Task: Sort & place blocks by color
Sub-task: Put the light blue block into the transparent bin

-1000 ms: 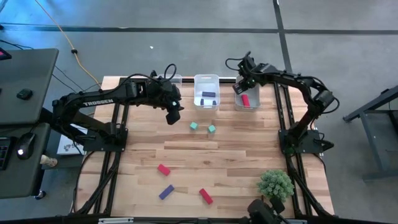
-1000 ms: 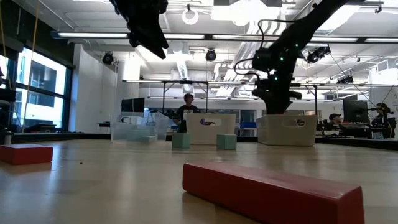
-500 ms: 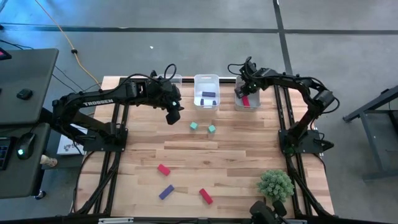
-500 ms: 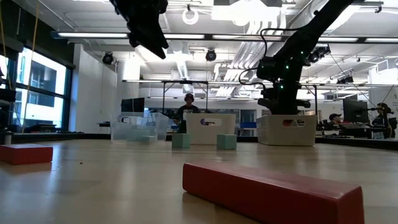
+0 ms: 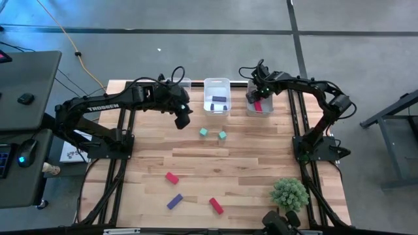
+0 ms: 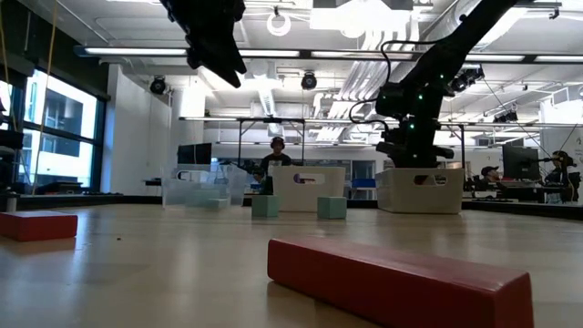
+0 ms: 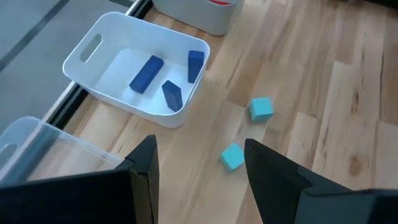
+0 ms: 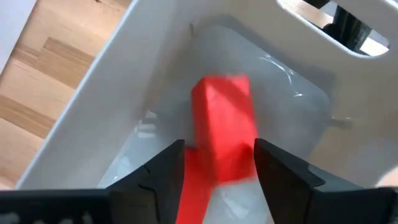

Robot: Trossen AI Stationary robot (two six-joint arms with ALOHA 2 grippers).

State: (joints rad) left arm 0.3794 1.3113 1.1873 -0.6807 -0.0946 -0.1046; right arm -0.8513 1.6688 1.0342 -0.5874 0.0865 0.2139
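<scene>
Right wrist view: right gripper [image 8: 216, 163] jaws apart over red block [image 8: 222, 124] inside right bin [image 8: 112, 93]. Left gripper [image 7: 198, 163] jaws apart, empty, above two teal blocks [image 7: 261, 108] on counter [image 7: 348, 93].

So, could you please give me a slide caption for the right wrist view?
Right gripper open over the white bin, a red block blurred between its fingers above another red block.

text: "TROSSEN" — white capitals | on: left arm [image 5: 104, 108], along its dark link — high view | other views: no lettering legible on bins, blocks or room fittings
</scene>
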